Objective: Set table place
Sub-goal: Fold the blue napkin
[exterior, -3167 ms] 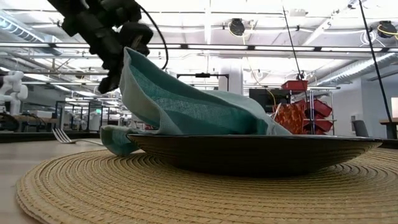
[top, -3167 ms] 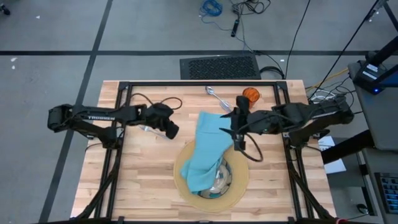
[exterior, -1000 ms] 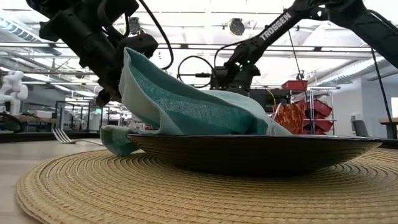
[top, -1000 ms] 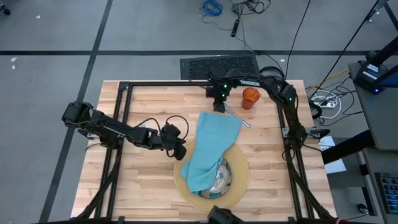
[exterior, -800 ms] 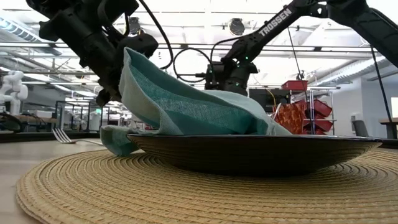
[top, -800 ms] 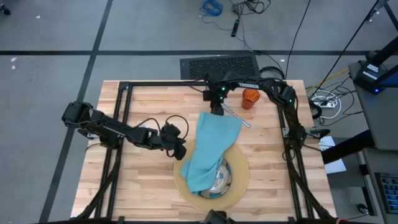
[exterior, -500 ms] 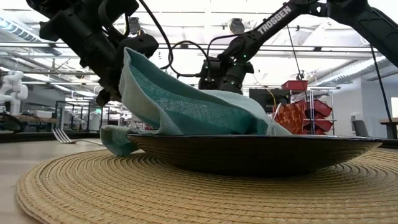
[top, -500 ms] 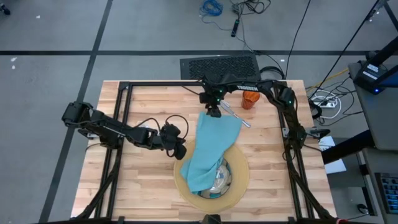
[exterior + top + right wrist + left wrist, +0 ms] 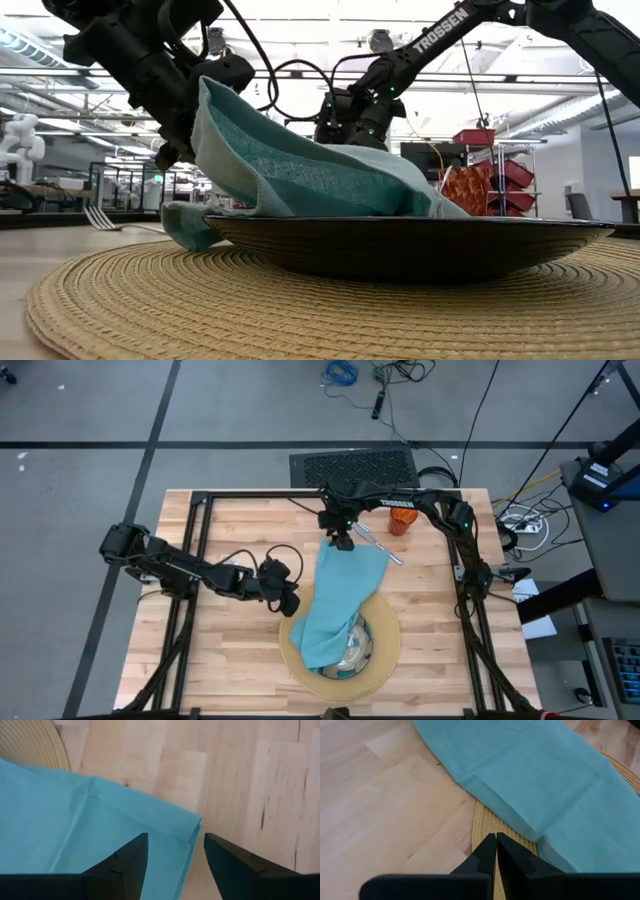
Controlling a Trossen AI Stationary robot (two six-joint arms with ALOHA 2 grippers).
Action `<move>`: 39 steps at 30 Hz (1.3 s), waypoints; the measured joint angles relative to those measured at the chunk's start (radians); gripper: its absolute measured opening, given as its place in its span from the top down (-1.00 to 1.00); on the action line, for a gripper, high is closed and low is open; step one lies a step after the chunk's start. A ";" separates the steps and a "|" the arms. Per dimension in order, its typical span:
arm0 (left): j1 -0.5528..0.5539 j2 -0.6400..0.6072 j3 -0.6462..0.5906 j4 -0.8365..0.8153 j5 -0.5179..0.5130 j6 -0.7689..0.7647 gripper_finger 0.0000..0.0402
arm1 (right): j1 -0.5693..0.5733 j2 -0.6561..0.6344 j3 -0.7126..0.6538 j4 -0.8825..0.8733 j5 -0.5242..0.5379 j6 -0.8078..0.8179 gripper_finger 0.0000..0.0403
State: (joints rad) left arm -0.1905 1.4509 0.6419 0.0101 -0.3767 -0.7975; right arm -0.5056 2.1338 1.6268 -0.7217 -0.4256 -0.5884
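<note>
While the left gripper [image 9: 290, 603] is kept pinched shut at the mat [image 9: 300, 667] edge, the right gripper [image 9: 173, 851], jaws parted and empty, has been carried over the napkin [image 9: 335, 600] draped off the plate [image 9: 420, 245], so its removal is judged next.

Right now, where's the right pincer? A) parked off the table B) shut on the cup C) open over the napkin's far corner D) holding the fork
C: the right pincer stands open with the napkin corner between its fingers' line of sight, holding nothing; the high view puts it at the napkin's far end, beside the cup.
</note>
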 joint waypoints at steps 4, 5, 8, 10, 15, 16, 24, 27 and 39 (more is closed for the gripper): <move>0.000 0.000 0.000 0.000 0.000 -0.001 1.00 | 0.000 0.000 0.000 0.001 -0.020 -0.002 0.13; 0.000 0.000 0.000 0.000 0.000 -0.001 1.00 | 0.000 0.000 0.000 0.001 -0.020 -0.002 0.15; 0.000 0.000 0.000 0.000 -0.001 -0.001 1.00 | 0.000 0.000 0.000 0.001 -0.021 -0.001 0.21; 0.000 0.000 0.000 0.000 -0.003 0.000 1.00 | -0.003 0.000 0.000 -0.002 -0.023 -0.001 0.25; 0.000 0.000 0.000 0.000 -0.003 -0.001 1.00 | -0.003 0.020 0.000 -0.021 -0.026 0.000 0.27; 0.000 0.000 0.000 0.000 -0.003 -0.001 1.00 | -0.003 0.029 0.000 -0.022 -0.025 0.000 0.27; -0.002 0.000 0.000 -0.001 -0.003 0.000 1.00 | -0.003 0.065 -0.001 -0.006 -0.025 -0.007 0.28; -0.002 0.000 0.000 -0.004 -0.003 0.000 1.00 | -0.003 0.066 -0.001 0.003 -0.025 -0.010 0.28; -0.002 0.000 0.000 -0.004 -0.014 0.020 1.00 | 0.003 0.066 0.002 0.010 -0.045 -0.030 0.49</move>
State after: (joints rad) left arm -0.1921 1.4509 0.6421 0.0063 -0.3904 -0.7776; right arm -0.5026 2.1994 1.6287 -0.7120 -0.4702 -0.6187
